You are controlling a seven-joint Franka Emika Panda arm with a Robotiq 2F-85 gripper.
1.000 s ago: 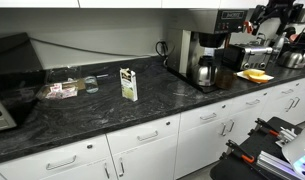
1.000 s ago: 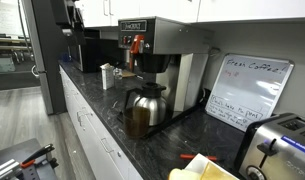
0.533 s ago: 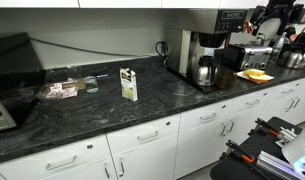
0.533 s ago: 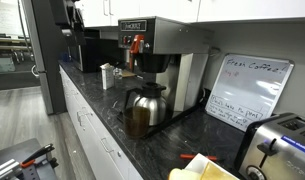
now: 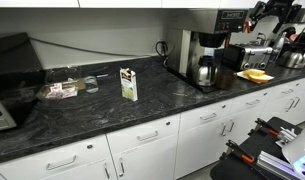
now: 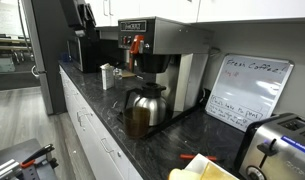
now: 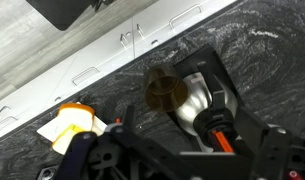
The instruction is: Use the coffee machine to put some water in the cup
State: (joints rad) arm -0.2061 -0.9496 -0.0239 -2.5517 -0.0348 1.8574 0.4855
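Little of the job looks done so far. The black and steel coffee machine (image 5: 207, 45) stands on the dark speckled stone tabletop (image 5: 82, 115), with a steel jug-shaped carafe (image 6: 144, 108) parked under its brew head. Its small orange tap lever (image 6: 135, 44) appears untouched. The end effector (image 5: 264, 14) hangs high above and beside the machine, holding nothing that I can see (whether its fingers are apart or together I cannot tell, as the wrist view shows only dark housing). A brown see-through cup sits in front of the carafe. A clear glass-like vessel (image 5: 89, 84) stands well apart down the tabletop, near a white and green carton (image 5: 128, 83). Working the lever seems left.
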